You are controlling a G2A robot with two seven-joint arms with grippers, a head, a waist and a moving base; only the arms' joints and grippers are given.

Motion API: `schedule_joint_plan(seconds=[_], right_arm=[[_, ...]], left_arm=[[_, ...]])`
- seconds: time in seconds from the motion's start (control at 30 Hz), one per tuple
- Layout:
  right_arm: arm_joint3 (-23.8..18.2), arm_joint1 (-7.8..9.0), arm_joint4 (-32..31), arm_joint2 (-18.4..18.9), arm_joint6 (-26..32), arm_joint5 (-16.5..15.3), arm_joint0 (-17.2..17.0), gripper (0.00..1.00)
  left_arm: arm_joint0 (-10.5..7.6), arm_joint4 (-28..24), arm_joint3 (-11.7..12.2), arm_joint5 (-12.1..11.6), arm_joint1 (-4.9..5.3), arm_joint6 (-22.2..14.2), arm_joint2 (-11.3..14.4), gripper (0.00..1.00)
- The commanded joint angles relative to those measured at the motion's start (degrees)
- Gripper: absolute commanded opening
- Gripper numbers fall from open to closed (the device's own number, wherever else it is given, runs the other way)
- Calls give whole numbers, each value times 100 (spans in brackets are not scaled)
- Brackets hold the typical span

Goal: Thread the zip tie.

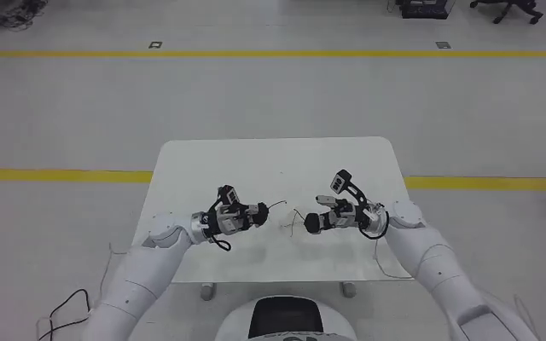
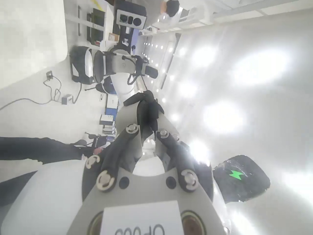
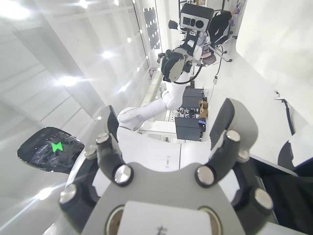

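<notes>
Nearest the lens, the left gripper (image 2: 146,117) is clamped on a black zip tie (image 2: 146,102), whose thin end juts over the white table (image 1: 273,158) towards the other arm. Between the arms lies a thin black strand (image 1: 294,220); whether it belongs to the same tie cannot be told. The right gripper (image 3: 168,116) faces it, jaws wide, holding nothing. No closed loop shows, so threading looks not yet done.

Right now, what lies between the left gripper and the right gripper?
In the top view, the thin black zip tie, held by the left gripper, juts into the gap toward the right gripper, above the white table.
</notes>
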Motion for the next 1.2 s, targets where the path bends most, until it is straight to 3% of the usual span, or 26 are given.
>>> schedule_joint_plan(seconds=[0.0,0.33,0.67,0.73,0.83,0.93,1.17], right_arm=[[-42,47,88,-217,0,-76,66,100],[-62,54,101,-258,-40,-82,67,100],[-311,74,66,-133,-70,-1,-100,100],[-295,66,56,-135,-48,-5,-93,73],[-239,49,76,-131,-18,-33,-74,48],[-166,27,106,-145,0,-51,-45,38],[-46,-26,316,-310,0,-47,37,29]], left_arm=[[-54,-83,61,75,-14,-108,90,0],[-173,-354,179,103,-43,-367,321,0],[-234,-401,231,51,-70,-365,564,0],[-249,-416,242,54,-74,-386,611,0],[-264,-436,246,25,-74,-415,649,0],[-273,-465,256,10,-66,-446,657,0],[-295,-731,318,122,-56,-621,668,0]])
